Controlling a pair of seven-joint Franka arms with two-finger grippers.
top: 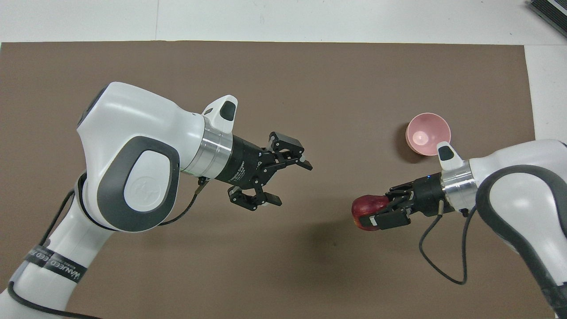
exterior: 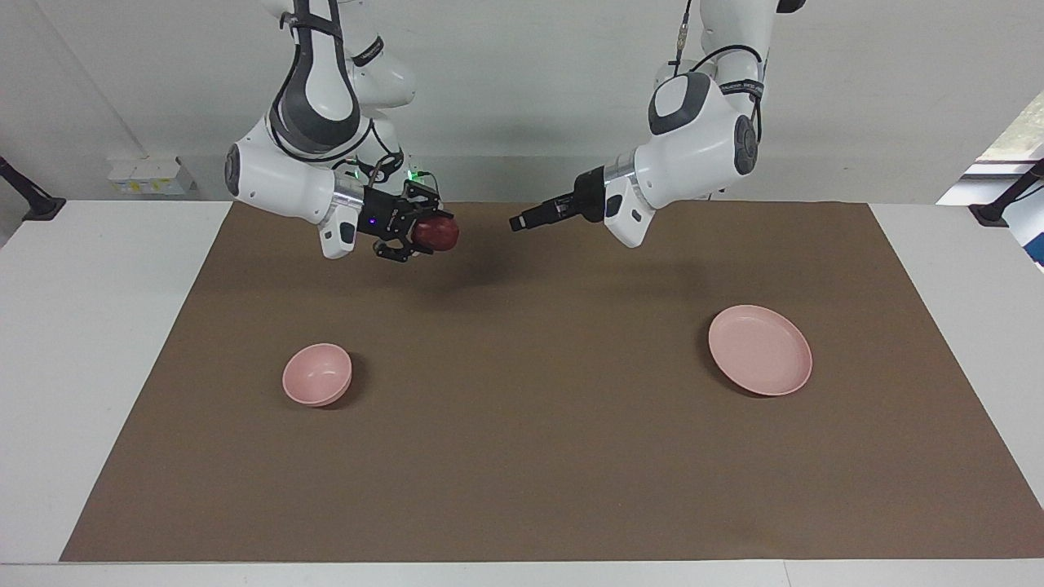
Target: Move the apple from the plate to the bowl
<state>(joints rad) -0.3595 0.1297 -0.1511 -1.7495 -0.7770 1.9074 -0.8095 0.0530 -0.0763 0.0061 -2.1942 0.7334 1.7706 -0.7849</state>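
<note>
The right gripper (top: 370, 217) had its fingers clamped on the apple (top: 365, 211), up in the air over the mat, not yet over the bowl (exterior: 317, 373). The left gripper (top: 285, 181) hung empty, fingers spread, well apart from the bare plate (exterior: 760, 350). Carry step, by my read: next, swing over the bowl, lower, release.

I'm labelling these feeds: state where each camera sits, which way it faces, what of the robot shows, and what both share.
Facing view: high across the table, looking at the robots; both arms show, bowl and plate in front.
Overhead view: above the robots' end, looking steeply down and forward; both forearms show, plate hidden.
Shared: right gripper gripping the apple, open left gripper, bowl, brown mat.
</note>
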